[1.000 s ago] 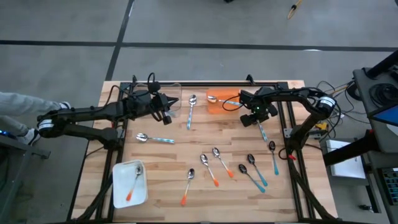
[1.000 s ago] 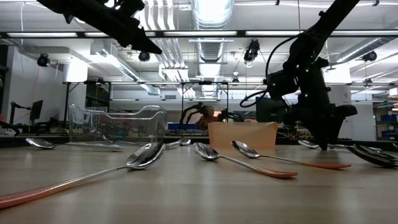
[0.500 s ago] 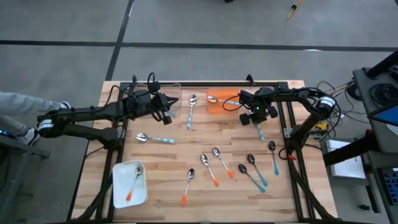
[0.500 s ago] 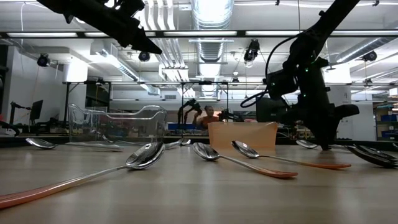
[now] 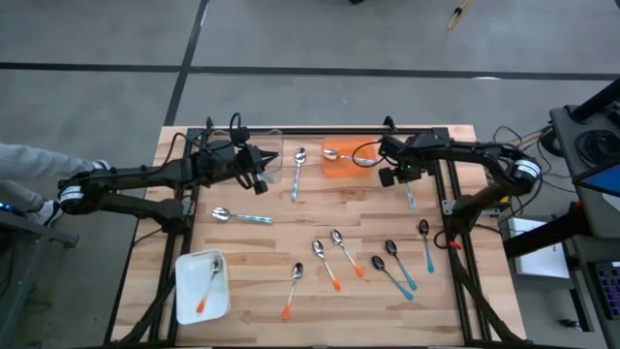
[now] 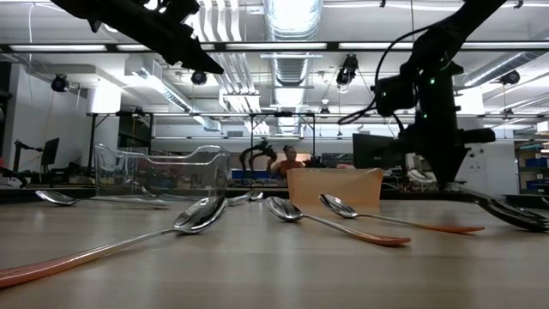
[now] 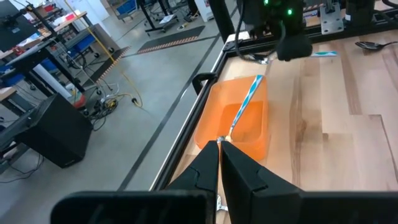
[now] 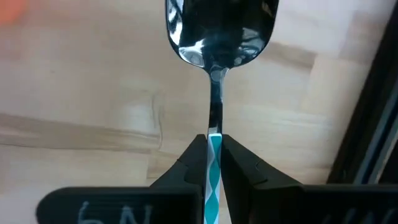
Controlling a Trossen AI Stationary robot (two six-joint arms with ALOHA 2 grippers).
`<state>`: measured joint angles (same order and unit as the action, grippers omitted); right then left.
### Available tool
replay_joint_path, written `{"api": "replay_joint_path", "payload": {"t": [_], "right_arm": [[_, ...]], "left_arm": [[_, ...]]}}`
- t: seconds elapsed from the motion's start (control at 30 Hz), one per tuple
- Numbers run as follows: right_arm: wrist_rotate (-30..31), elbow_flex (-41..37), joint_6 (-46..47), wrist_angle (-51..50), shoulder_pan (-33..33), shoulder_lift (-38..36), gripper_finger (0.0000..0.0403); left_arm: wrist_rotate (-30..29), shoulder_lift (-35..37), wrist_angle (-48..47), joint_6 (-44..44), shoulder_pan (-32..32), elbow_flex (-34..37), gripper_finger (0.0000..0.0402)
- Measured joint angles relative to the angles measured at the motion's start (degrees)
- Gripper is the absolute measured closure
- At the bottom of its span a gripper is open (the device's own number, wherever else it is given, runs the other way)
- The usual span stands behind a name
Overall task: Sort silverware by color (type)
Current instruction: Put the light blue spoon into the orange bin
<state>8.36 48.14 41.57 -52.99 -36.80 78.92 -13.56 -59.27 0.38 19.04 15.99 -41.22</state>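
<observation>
We see a grey concrete floor (image 5: 310,39) around the wooden tabletop (image 5: 291,228), crossed by dark seam lines. Black frame rails (image 5: 320,131) run along the far edge of the tabletop. Low view: open industrial ceiling with a silver duct (image 6: 292,21) and long strip lights (image 6: 257,45) running left to right. A person (image 6: 296,160) sits far back among workbenches. Left wrist view: black cabinet (image 7: 53,134) on the floor, cables (image 7: 115,99) beside it, dark floor mat (image 7: 168,45) far off, and shelves with blue bins (image 7: 127,5).
</observation>
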Motion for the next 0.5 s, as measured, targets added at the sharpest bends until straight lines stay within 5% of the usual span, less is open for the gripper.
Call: {"api": "replay_joint_path", "payload": {"t": [0.5], "right_arm": [[5.4,2.62,2.04,1.47,0.02,-14.76,0.0385]], "left_arm": [[0.02,0.0,0.07,-0.01,0.0,0.01,0.0402]]}}
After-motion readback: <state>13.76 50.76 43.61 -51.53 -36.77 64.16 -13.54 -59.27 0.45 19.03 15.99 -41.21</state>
